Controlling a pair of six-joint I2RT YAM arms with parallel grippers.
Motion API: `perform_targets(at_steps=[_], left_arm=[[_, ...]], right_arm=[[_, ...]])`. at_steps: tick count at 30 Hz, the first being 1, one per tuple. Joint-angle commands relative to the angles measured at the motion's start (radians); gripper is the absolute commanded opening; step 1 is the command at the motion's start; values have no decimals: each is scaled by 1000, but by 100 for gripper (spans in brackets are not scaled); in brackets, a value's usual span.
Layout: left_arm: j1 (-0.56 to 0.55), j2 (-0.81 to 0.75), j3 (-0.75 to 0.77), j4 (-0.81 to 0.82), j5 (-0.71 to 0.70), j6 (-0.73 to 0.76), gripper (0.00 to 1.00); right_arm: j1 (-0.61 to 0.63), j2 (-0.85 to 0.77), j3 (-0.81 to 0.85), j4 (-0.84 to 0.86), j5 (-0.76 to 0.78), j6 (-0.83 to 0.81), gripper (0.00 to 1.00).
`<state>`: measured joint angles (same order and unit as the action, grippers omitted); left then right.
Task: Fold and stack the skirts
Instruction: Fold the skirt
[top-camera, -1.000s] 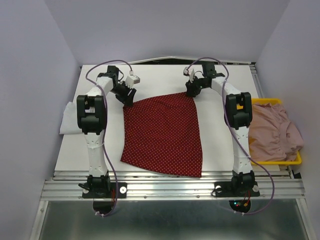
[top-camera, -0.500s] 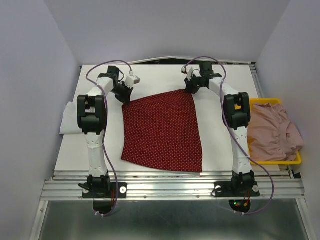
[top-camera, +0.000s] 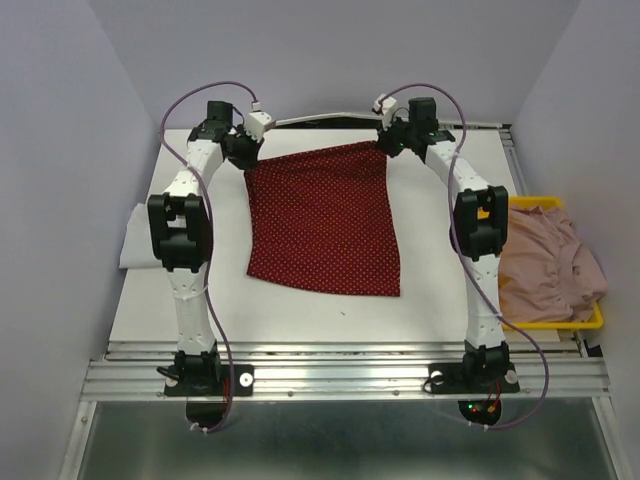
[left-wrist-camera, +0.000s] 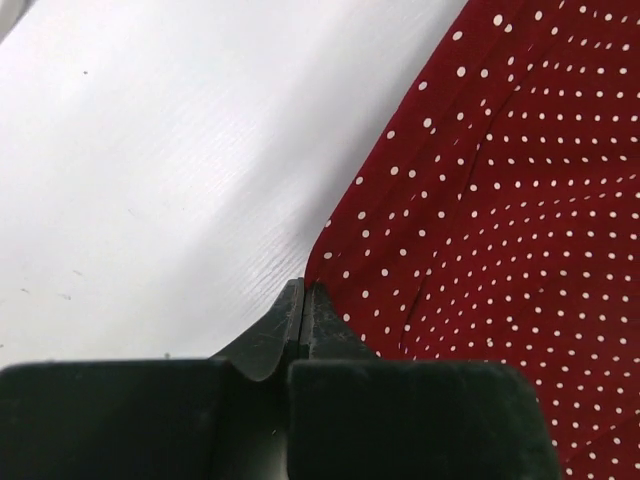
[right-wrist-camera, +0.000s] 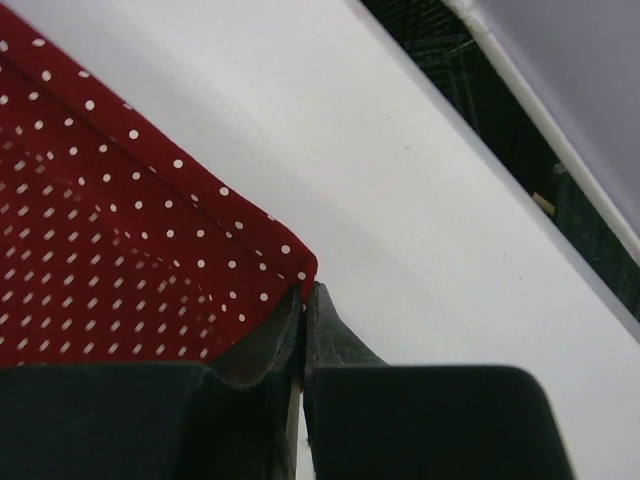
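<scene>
Top external only, pink skirt (top-camera: 550, 262) in tray (top-camera: 560, 325)

Bright, even, diffuse light, faint soft shadows, near fingers (left-wrist-camera: 268, 338) slightly blurred.

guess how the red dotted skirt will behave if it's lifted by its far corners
Probably floppy: the red skirt drapes in soft folds by the left gripper. Likely light, being thin cloth. May slip: that and the right gripper pinch only corner tips.

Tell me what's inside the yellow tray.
A crumpled pink skirt fills the yellow tray, spilling over its rim. Whatever may lie beneath it is hidden.
</scene>
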<state>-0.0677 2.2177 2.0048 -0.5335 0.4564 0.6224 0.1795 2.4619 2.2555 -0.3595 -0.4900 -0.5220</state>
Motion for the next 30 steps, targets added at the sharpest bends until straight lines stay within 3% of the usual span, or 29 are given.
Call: perform_targets(at_steps=[1, 10, 20, 24, 27, 28, 30], left_arm=[[-1, -200, -102, 30, -19, 71, 0], [-15, -654, -667, 130, -41, 272, 0], [-107, -959, -1188, 121, -36, 401, 0], [-165, -1048, -1363, 133, -44, 402, 3], [-204, -1092, -1435, 187, -91, 376, 39], [-207, -1095, -1440, 193, -96, 372, 61], [-208, -1090, -1433, 184, -96, 358, 79]], right_arm=[[-15, -259, -175, 51, -50, -44, 1], [-15, -650, -688, -78, -159, -194, 1], [86, -940, -1264, -66, -145, -253, 1], [109, -1024, -1398, -35, -144, -259, 1], [138, -1047, -1447, -13, -128, -253, 1], [138, -1049, -1465, -6, -121, -253, 1], [147, -1040, -1464, -15, -110, -245, 19]])
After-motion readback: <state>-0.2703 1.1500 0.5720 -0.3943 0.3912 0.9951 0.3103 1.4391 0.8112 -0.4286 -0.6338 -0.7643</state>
